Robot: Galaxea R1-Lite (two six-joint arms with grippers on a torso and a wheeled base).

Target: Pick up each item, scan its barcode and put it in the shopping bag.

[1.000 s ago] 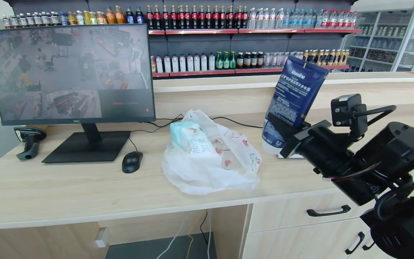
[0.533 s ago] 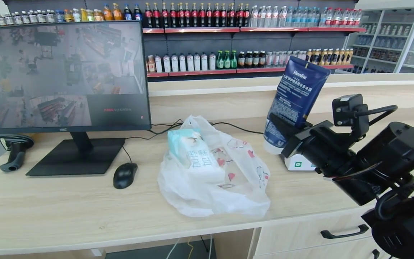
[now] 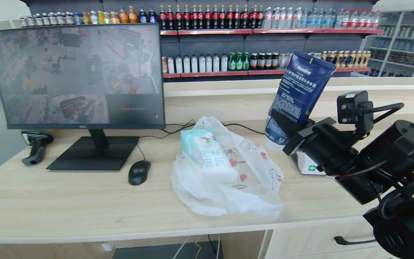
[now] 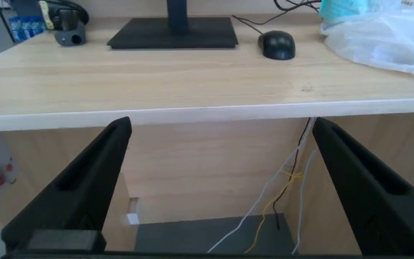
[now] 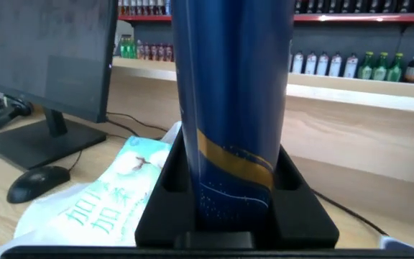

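A dark blue lotion tube [image 3: 298,94] stands tilted, cap end down, above the counter's right side, and my right gripper [image 3: 286,126] is shut on its lower part. In the right wrist view the tube [image 5: 236,93] sits between the two black fingers [image 5: 169,173]. Left of it on the counter lies the white plastic shopping bag [image 3: 244,187] with a pale blue and white tissue pack [image 3: 207,156] inside. My left gripper [image 4: 221,129] is open with nothing in it, below the counter's front edge [image 4: 207,111].
A monitor [image 3: 77,75] on a black stand, a black mouse [image 3: 139,172] and a handheld scanner [image 3: 36,145] occupy the counter's left. A small white box [image 3: 309,164] sits beneath the right arm. Cables run behind the bag. A raised ledge [image 3: 228,90] and bottle shelves stand behind.
The head camera has shifted, so the whole scene sits differently. The tube stays held in my right gripper in much the same place. The small white box is still in view.
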